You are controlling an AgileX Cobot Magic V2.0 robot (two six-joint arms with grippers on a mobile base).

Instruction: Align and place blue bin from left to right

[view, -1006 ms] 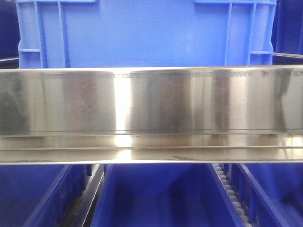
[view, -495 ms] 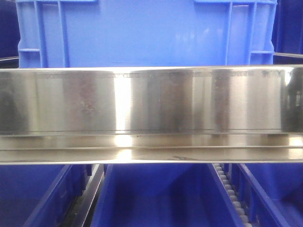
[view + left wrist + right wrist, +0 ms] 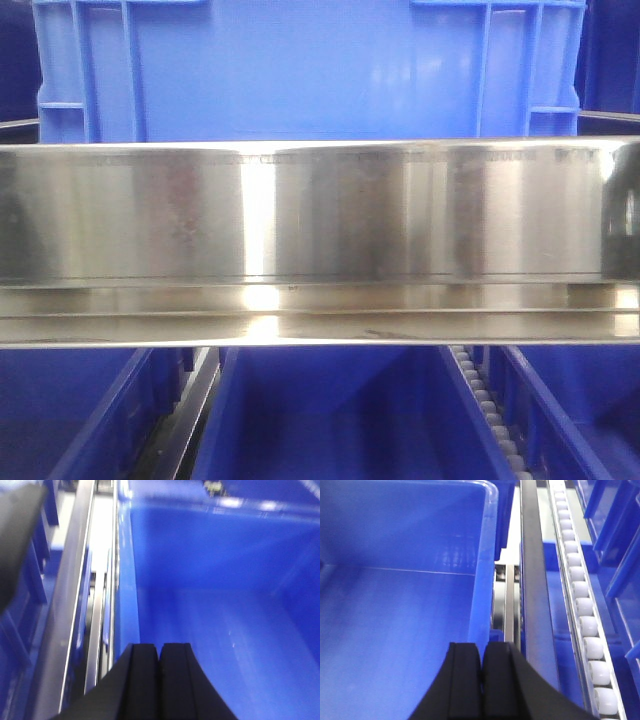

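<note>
On the front camera the bin (image 3: 300, 70) stands on the upper level, behind a wide steel rail (image 3: 320, 215). The rail hides its bottom, and the top edge of the frame cuts off its rim. I see only the flat side wall and the ribs near both corners. Dark blue shapes at both sides of it are too cropped to name.

Under the rail there are lower bins (image 3: 330, 420), all cut off by the frame, with a row of white rollers (image 3: 485, 405) to the right of the middle one.

The left gripper (image 3: 160, 655) is clenched: both black fingers press together and nothing is between them. It hangs above an open blue box (image 3: 225, 630), near the box's left wall. The picture is blurred, and a dark shape (image 3: 17, 535) in the upper left corner I cannot identify.

The right gripper (image 3: 482, 657) is also clenched on nothing. It is over the right wall of a blue box (image 3: 395, 605), and its fingers hide the near part of that wall. I cannot tell if these boxes are the bin or a lower one.
</note>
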